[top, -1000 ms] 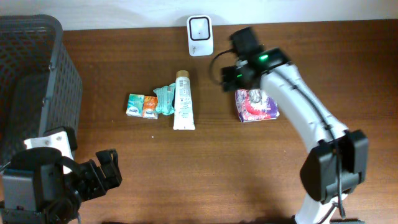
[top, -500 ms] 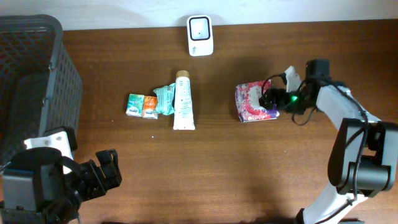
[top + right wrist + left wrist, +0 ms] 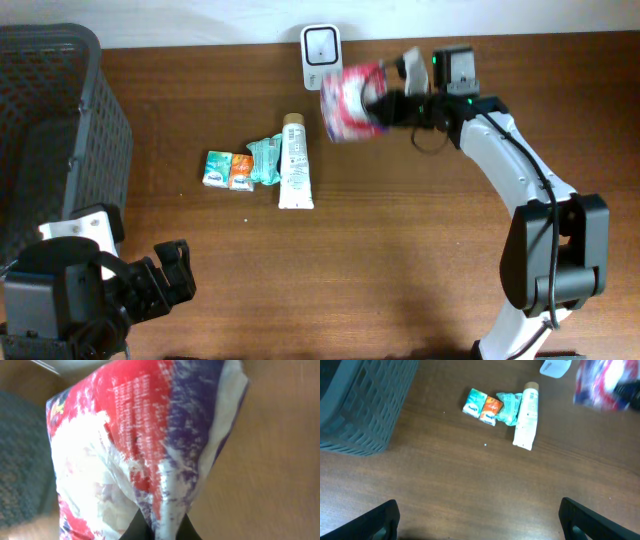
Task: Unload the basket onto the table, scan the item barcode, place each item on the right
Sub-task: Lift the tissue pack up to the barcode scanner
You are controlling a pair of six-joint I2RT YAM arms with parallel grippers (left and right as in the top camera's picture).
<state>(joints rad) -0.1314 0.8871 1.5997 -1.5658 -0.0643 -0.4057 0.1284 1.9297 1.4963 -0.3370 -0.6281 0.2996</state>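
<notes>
Right gripper [image 3: 385, 103] is pinched shut on the red, white and purple packet [image 3: 350, 100]. In the wrist view the two dark fingertips meet on one narrow bit of its crinkled film, so you hold it by an edge only. The packet is up in the air, off the table [image 3: 400, 260]. It sits just beside the white scanner [image 3: 322, 45] at the back edge and, seen from above, overlaps the scanner's lower right corner. It's blurred in the overhead and left wrist views, so I can't call its tilt.

No barcode shows on any face I can see, only small print on the red part. My guess is the code sits on a face turned away from the cameras.

- Roll the wrist slowly until the code faces the scanner window. Don't sweep it past.
- Present it flat and close in front of the window, then pause. Wrinkled glossy film probably reads badly at an angle.
- Don't loosen the pinch. The bag is soft and hangs from one edge, so a quick turn could make it swing or slide out.
- Stay high enough not to knock the scanner over.

Further out, the white tube [image 3: 296, 160] and the small packs [image 3: 230, 170] lie mid-table, well apart from your path. Left gripper [image 3: 170, 275] is wide open and holds nothing, high at the near left by the basket [image 3: 50, 120]. You don't need it here.
</notes>
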